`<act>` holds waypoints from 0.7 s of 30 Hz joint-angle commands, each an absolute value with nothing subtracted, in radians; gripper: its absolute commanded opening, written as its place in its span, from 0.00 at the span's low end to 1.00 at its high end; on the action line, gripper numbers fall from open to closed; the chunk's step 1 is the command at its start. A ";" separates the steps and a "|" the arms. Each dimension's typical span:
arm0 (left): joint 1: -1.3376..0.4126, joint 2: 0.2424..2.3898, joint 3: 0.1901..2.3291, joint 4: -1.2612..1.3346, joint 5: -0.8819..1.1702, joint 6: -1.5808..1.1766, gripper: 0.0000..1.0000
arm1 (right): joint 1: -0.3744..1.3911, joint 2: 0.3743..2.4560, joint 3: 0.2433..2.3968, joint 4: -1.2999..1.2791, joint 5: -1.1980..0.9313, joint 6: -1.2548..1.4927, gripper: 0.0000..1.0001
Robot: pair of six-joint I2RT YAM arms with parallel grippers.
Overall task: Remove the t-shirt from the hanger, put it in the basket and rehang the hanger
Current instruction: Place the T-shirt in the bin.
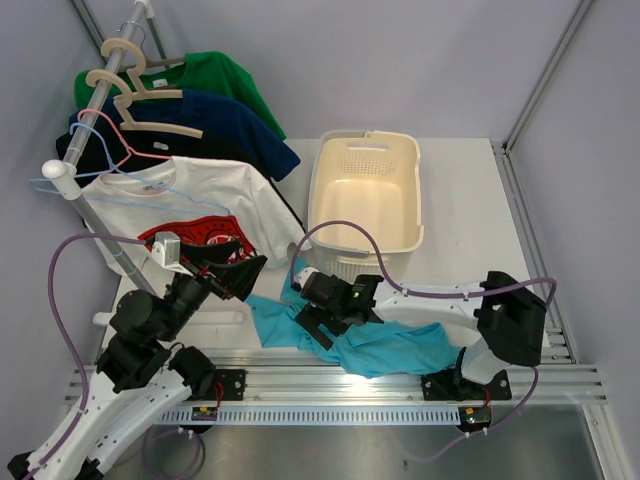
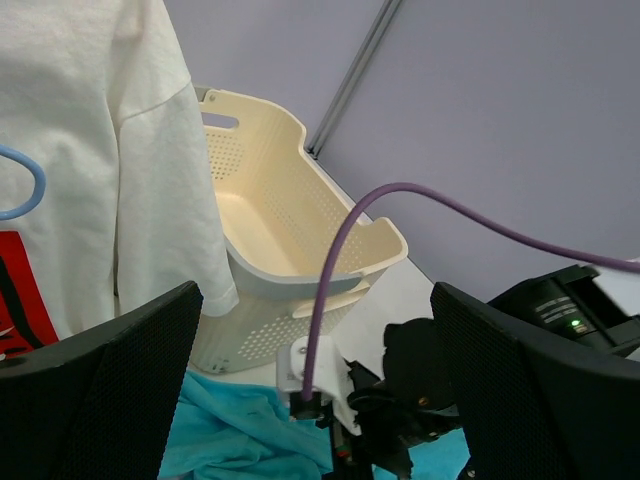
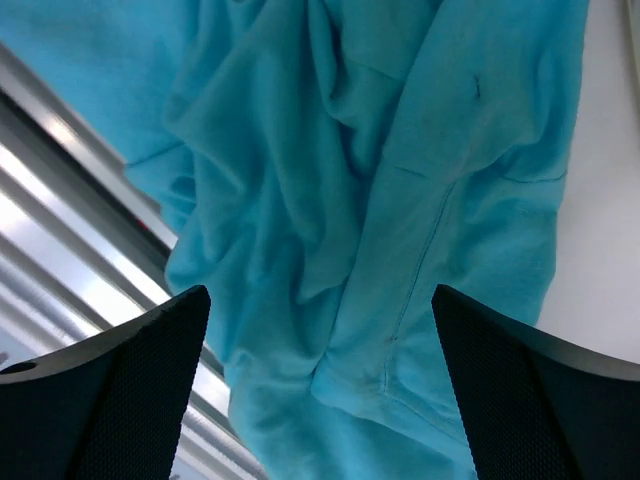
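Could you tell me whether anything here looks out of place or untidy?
Yes: the turquoise t-shirt lies crumpled on the table in front of the basket, not in it, with one edge spilling onto the metal rail at the near edge. The basket is empty.

Cream laundry basket (image 1: 318, 190) upright at middle of white table (image 1: 460, 220), nothing inside. Perforated walls, handle slot cut in far end. Grey clothes rail (image 1: 135, 22) slanting along left side, white cap on near end. Slotted metal track (image 1: 400, 385) along table's near edge. Plain lilac-grey walls (image 1: 400, 60) behind.
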State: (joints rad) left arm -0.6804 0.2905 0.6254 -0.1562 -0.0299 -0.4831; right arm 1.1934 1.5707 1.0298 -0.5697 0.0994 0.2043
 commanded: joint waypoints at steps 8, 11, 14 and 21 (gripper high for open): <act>-0.678 0.273 0.615 -0.120 -0.026 -0.489 0.99 | 1.201 1.758 1.005 -0.390 0.066 0.265 0.98; -0.678 0.276 0.617 -0.118 -0.028 -0.492 0.99 | 1.201 1.764 1.020 -0.413 0.083 0.279 0.65; -0.678 0.276 0.621 -0.120 -0.026 -0.491 0.99 | 1.201 1.694 1.042 -0.472 0.123 0.288 0.28; -0.678 0.239 0.641 -0.150 -0.026 -0.491 0.99 | 1.197 1.358 1.276 -0.793 0.363 0.288 0.00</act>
State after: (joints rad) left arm -0.6804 0.2699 0.6125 -0.1688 -0.0296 -0.4877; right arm 1.1934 1.5318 1.1145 -0.6613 0.1951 0.2806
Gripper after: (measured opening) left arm 0.987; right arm 0.037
